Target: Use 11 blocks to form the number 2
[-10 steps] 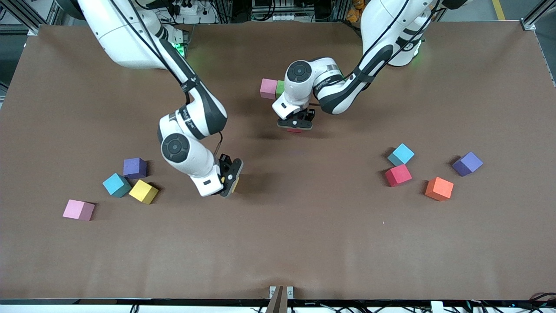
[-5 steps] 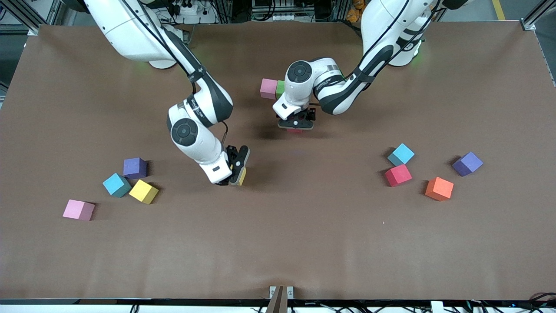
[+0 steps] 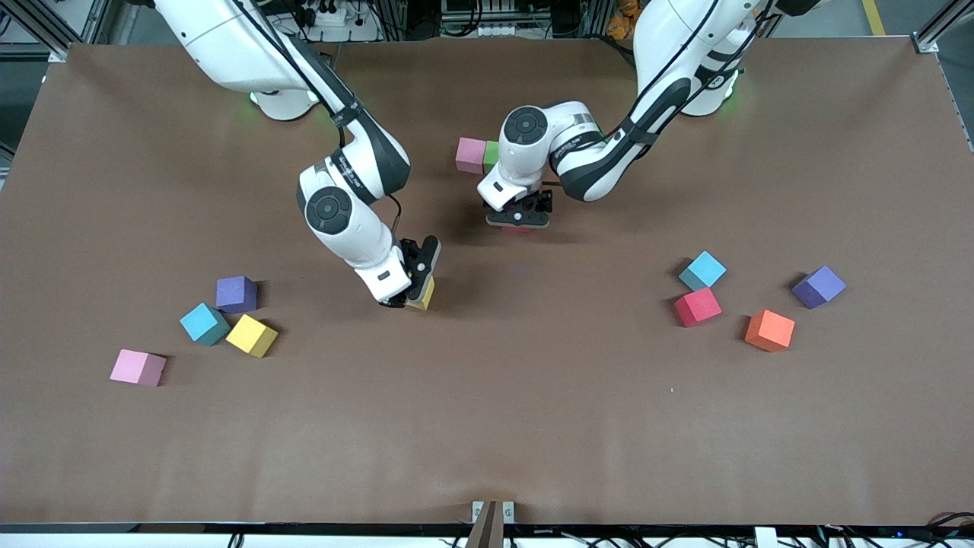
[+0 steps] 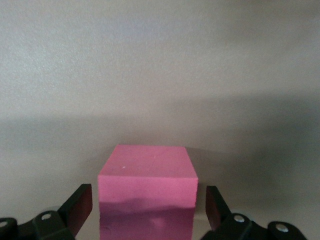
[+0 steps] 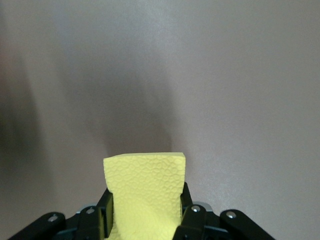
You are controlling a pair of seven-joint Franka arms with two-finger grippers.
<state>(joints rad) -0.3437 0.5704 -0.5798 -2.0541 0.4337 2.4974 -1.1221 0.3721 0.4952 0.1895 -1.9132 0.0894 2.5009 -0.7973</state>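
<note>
My right gripper (image 3: pixel 418 288) is shut on a yellow block (image 3: pixel 423 296), held just above the table's middle; the right wrist view shows the block (image 5: pixel 145 182) squeezed between the fingers (image 5: pixel 106 215). My left gripper (image 3: pixel 519 219) is low over a red block (image 3: pixel 517 229). In the left wrist view this block (image 4: pixel 147 175) rests on the table between the open fingers (image 4: pixel 79 206), with a gap on each side. A pink block (image 3: pixel 470 154) and a green block (image 3: pixel 491 155) touch side by side near the bases. No whole digit 2 is in view.
Toward the right arm's end lie purple (image 3: pixel 236 294), sky-blue (image 3: pixel 204 323), yellow (image 3: pixel 252 336) and pink (image 3: pixel 137 367) blocks. Toward the left arm's end lie sky-blue (image 3: pixel 702 270), red (image 3: pixel 697 306), orange (image 3: pixel 769 330) and purple (image 3: pixel 819 286) blocks.
My right gripper has carried the yellow block toward the bases and the left arm's end. My left gripper has barely shifted over the red block.
</note>
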